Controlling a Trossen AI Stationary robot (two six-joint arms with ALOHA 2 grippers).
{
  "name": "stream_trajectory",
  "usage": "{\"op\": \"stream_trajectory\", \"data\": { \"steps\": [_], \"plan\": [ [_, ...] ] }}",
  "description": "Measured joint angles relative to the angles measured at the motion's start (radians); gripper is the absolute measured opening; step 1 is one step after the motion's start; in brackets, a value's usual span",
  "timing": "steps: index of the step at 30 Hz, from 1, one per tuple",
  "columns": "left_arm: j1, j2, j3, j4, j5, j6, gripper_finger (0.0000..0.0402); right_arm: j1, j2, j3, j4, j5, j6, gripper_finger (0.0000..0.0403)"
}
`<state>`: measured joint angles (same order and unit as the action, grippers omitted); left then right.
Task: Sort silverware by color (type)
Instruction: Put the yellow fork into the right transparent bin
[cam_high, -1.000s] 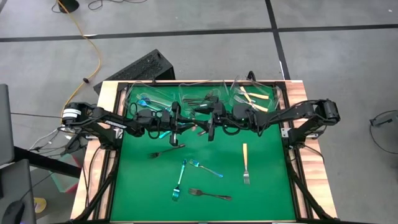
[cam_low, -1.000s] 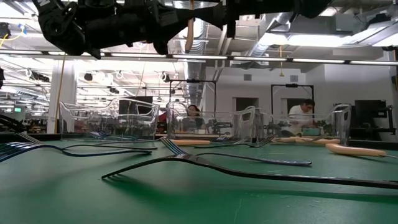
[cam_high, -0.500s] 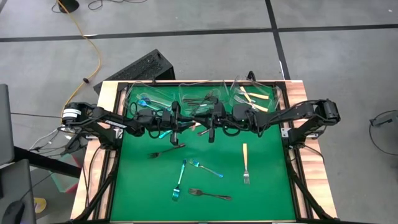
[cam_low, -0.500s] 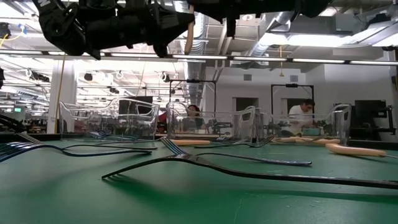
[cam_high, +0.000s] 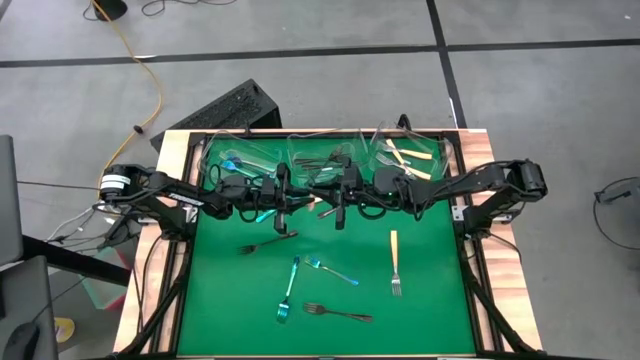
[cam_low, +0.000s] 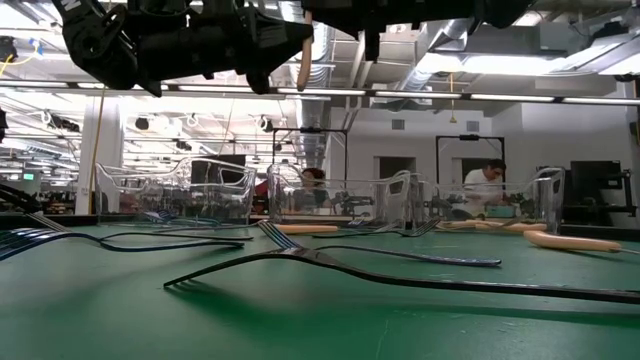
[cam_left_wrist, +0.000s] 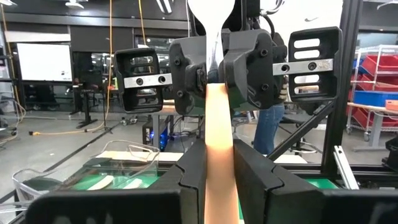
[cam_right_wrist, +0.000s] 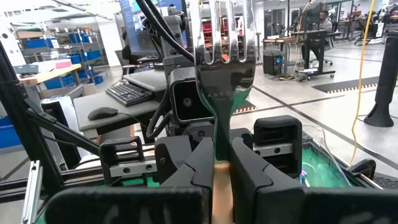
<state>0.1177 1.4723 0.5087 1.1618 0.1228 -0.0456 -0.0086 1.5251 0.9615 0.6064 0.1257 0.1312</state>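
Note:
A cream-handled fork (cam_low: 303, 60) with silver tines (cam_right_wrist: 227, 43) stands upright high above the middle of the green mat (cam_high: 430, 300). Both grippers are shut on it. My left gripper (cam_left_wrist: 219, 149) reaches in from the table's left and my right gripper (cam_right_wrist: 222, 155) from the right, facing each other. On the mat lie two dark forks (cam_high: 268, 240) (cam_high: 335, 312), two teal forks (cam_high: 290, 285) (cam_high: 333, 270) and one cream-handled fork (cam_high: 395, 262), with more silverware partly hidden beneath the grippers. My left gripper pinches the fork's cream handle (cam_left_wrist: 219, 134) between its two fingers. The fingers come level from the table's left and lie across the handle. The fork is upright and clear of the mat, its handle end (cam_low: 303, 80) hanging free below. My right gripper pinches the fork where the cream handle meets the silver neck (cam_right_wrist: 219, 163), between its two fingers. They come level from the table's right, across the fork, above the left gripper's hold. The tines stand up past the fingers.
Three clear tubs stand along the mat's far edge: the left one (cam_high: 235, 155) holds teal forks, the middle one (cam_high: 325, 155) dark forks, the right one (cam_high: 410, 150) cream-handled forks. A person (cam_low: 490, 180) sits in the room behind.
My right gripper has shut on the upright fork that my left gripper holds. The fork and both arms have stayed in place.

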Motion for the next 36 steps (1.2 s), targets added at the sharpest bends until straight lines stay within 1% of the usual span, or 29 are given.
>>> {"op": "stream_trajectory", "data": {
  "steps": [3,12,16,22,28,33,36],
  "plan": [
    [0.0,0.0,0.0,-0.001,-0.008,-0.002,0.0058,0.0,0.0,0.0,0.0,0.002,0.005,0.0047],
    [-0.009,0.0,0.0,-0.003,-0.019,-0.003,0.0123,0.0,0.001,-0.002,-0.004,0.003,0.007,0.0047],
    [-0.009,0.0,0.0,-0.009,-0.025,-0.003,0.0139,0.0,0.001,-0.002,-0.004,0.008,0.004,0.0047],
    [-0.009,0.0,0.0,-0.053,-0.058,-0.005,0.0144,0.0,0.001,-0.002,-0.013,0.009,0.003,0.0047],
    [-0.007,-0.018,0.0,-0.088,-0.067,-0.008,0.0144,0.0,0.001,-0.002,-0.029,0.009,0.003,0.0047],
    [0.006,-0.101,0.0,-0.205,-0.097,0.002,0.0144,-0.008,-0.012,-0.001,-0.066,0.008,0.003,0.0047],
    [0.013,-0.165,0.0,-0.307,-0.106,0.009,0.0144,-0.015,-0.03,-0.002,-0.101,0.018,0.0,0.0047]
  ]
}}
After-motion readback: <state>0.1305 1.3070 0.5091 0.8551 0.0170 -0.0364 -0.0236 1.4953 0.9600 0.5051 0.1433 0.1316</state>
